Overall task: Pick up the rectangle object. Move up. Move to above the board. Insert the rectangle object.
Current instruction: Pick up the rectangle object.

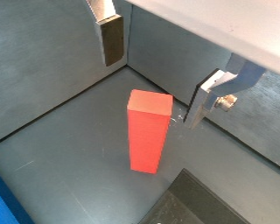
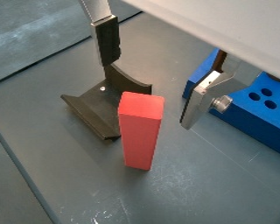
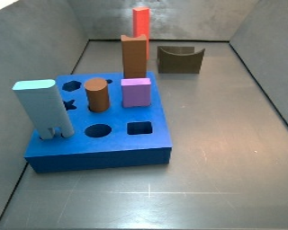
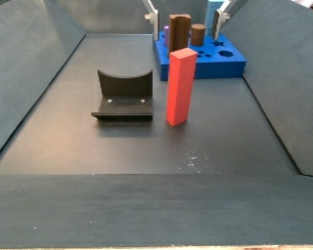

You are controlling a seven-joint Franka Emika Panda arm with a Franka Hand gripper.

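In a wrist view, the tall, slim, bright red rectangle object (image 1: 149,131) with smooth plain faces stands upright on the matte dark grey floor (image 1: 60,166) at the frame's centre. The gripper (image 1: 152,72) hangs above it, its flat silver fingers (image 1: 111,39) spread wide and holding nothing, one at upper left, one at right.

In a wrist view, the same red block (image 2: 139,129) stands mid-frame, apart from both fingers. Just left of it sits the small dark olive U-shaped piece (image 2: 101,109); a corner of the thick blue board (image 2: 262,109), with round holes, shows at right.

In a side view, the board (image 3: 101,135) fills the lower left, its top cut with round, square and star holes. A tall brown block (image 3: 134,57), a short brown cylinder (image 3: 96,94), a short lilac block (image 3: 136,92) and a pale blue piece (image 3: 40,110) stand in it. The red block (image 3: 141,21) stands behind, at top centre.

In a side view, the red block (image 4: 182,88) stands centrally, well short of the board (image 4: 211,57) at the top, on either side of whose brown pieces the gripper (image 4: 186,12) fingertips show.
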